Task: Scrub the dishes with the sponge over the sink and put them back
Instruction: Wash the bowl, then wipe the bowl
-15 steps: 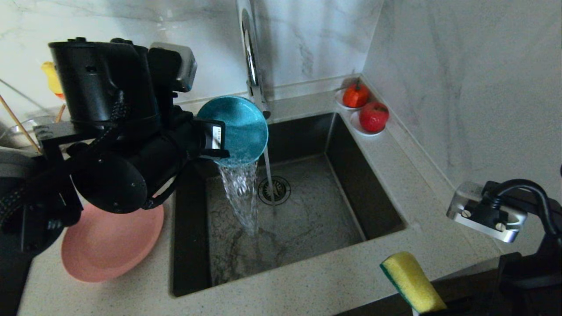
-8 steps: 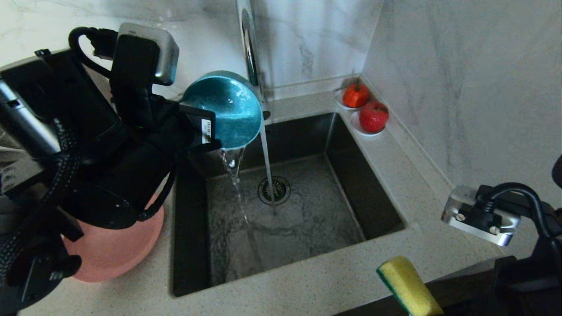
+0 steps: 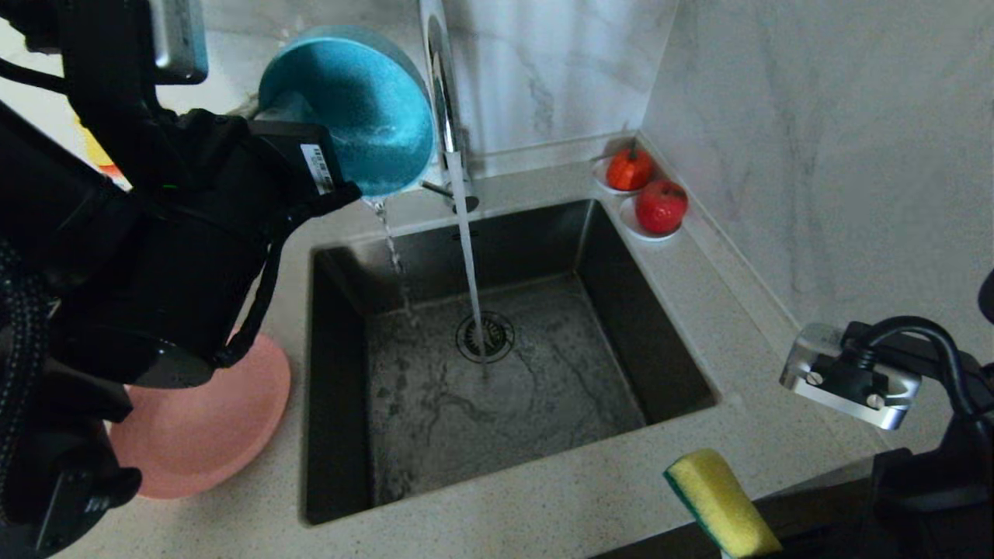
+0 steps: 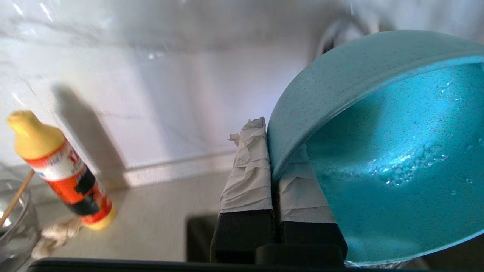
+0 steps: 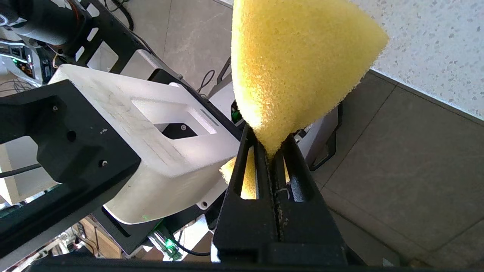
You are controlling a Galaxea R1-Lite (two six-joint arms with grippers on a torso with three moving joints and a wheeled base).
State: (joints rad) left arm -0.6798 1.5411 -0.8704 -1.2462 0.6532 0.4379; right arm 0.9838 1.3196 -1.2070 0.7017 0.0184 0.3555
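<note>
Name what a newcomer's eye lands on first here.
The teal-blue bowl, pinched by its rim in the left end effector, is held tipped up high beside the chrome tap, dribbling water into the steel sink. A thin stream runs from the tap onto the drain strainer. At the near right, the right end effector squeezes the yellow sponge off the counter's front edge.

Your left end effector (image 4: 275, 166) pinches the rim of the tilted blue bowl (image 4: 393, 158) between its taped fingers (image 4: 247, 177), with water bubbling inside the bowl. A yellow-capped bottle (image 4: 62, 172) stands on the tabletop (image 4: 151, 223) by the wall, beside a glass bowl (image 4: 15, 226) holding a wooden stick (image 4: 15, 198).
</note>
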